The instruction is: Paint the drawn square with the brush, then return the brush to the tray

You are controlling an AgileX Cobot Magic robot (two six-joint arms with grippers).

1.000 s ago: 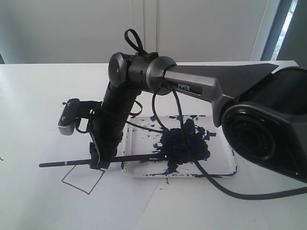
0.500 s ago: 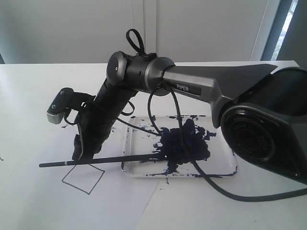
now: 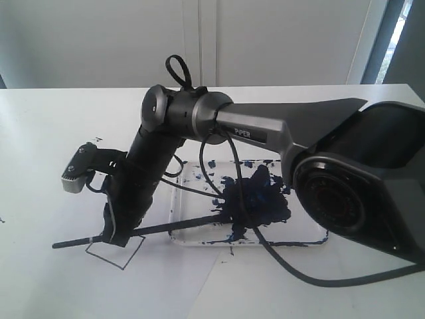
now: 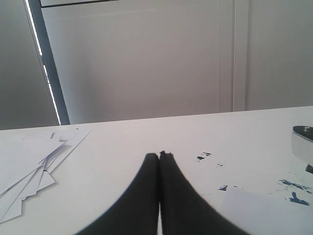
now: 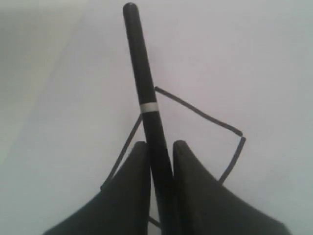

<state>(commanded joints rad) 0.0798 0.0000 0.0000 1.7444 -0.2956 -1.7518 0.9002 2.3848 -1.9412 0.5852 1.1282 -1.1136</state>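
Holds the brush (image 3: 163, 228) pinched by its handle in the closed right claw (image 3: 113, 234), low over the drawn square (image 3: 117, 254), bristle end at the paint blob in the tray (image 3: 292, 242). Left claw (image 4: 159, 155) shut, empty. Risks pivoting in so far-back a grip, smearing paint outside the outline.

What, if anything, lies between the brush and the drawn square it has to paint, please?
Nothing visible does. The right gripper grips the brush handle right over the drawn square, with only bare paper beneath; the bristle end reaches into the tray.
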